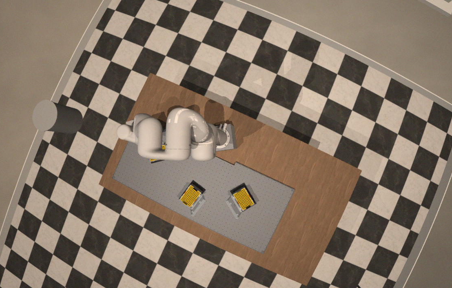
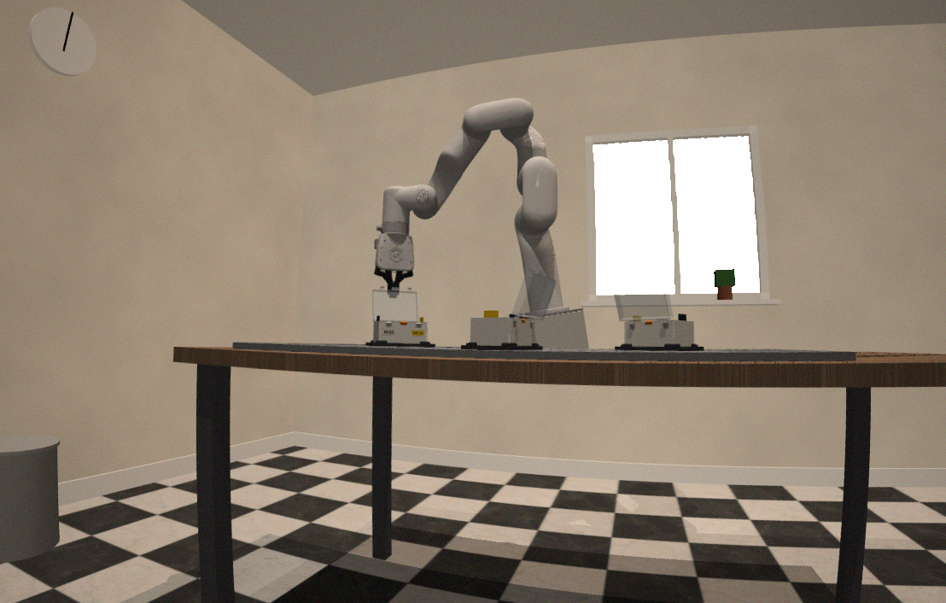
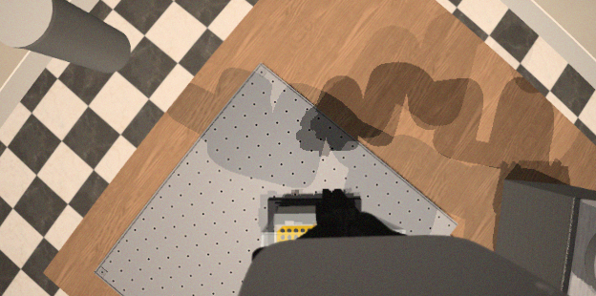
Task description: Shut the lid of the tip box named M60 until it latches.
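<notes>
The tip box on H3 (image 1: 153, 160) (image 2: 400, 333) (image 3: 293, 233) has a white sticker that looks like M60, though the print is tiny. Its clear lid (image 2: 395, 306) stands up, open. My gripper (image 2: 394, 290) (image 3: 330, 204) is shut and empty; its fingertips overlap the lid's top edge and seem to be behind it in the exterior view. Contact cannot be told. The H2 box (image 1: 190, 195) (image 2: 490, 331) and the H1 box (image 1: 244, 198) (image 2: 659, 333) sit in their holders, with lids open. The arm partly hides the H3 box from above.
The grey perforated plate (image 1: 217, 225) (image 3: 191, 208) lies on the wooden table (image 1: 313, 214) (image 2: 537, 365) (image 3: 329, 17). The H2 lid (image 1: 198, 206) (image 2: 559, 313) and H1 lid (image 1: 234, 208) (image 2: 643, 306) stick out beside their boxes. The robot's base (image 1: 231, 137) stands behind the plate.
</notes>
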Tool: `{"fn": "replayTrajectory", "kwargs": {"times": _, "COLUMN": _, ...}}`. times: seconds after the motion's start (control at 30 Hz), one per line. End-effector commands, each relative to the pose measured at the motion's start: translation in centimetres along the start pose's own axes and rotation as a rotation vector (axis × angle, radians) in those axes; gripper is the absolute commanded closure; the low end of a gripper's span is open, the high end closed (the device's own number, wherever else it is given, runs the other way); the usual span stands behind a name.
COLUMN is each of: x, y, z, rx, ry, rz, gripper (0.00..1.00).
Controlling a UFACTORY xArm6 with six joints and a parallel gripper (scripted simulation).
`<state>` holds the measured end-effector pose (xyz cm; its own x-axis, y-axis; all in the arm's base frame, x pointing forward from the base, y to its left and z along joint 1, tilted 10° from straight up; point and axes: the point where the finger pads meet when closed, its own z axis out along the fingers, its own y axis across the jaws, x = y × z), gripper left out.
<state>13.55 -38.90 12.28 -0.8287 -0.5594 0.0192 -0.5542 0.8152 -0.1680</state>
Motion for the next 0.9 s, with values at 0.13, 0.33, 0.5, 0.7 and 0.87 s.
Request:
{"fn": "replayTrajectory", "kwargs": {"times": 0.13, "x": -0.9, "y": -0.1, "z": -0.3, "rx": 0.004, "ry": 0.001, "rz": 0.000, "gripper": 1.00}}
{"fn": "replayTrajectory", "kwargs": {"times": 0.33, "x": -1.7, "y": -0.1, "z": -0.4, "rx": 0.004, "ry": 0.001, "rz": 0.000, "gripper": 1.00}}
{"fn": "replayTrajectory", "kwargs": {"times": 0.5, "x": -2.1, "y": -0.1, "z": -0.4, "rx": 0.004, "ry": 0.001, "rz": 0.000, "gripper": 1.00}}
{"fn": "replayTrajectory", "kwargs": {"times": 0.7, "x": -2.9, "y": -0.1, "z": -0.5, "rx": 0.004, "ry": 0.001, "rz": 0.000, "gripper": 1.00}}
{"fn": "replayTrajectory", "kwargs": {"times": 0.87, "x": -3.6, "y": -0.1, "z": -0.6, "rx": 0.004, "ry": 0.001, "rz": 0.000, "gripper": 1.00}}
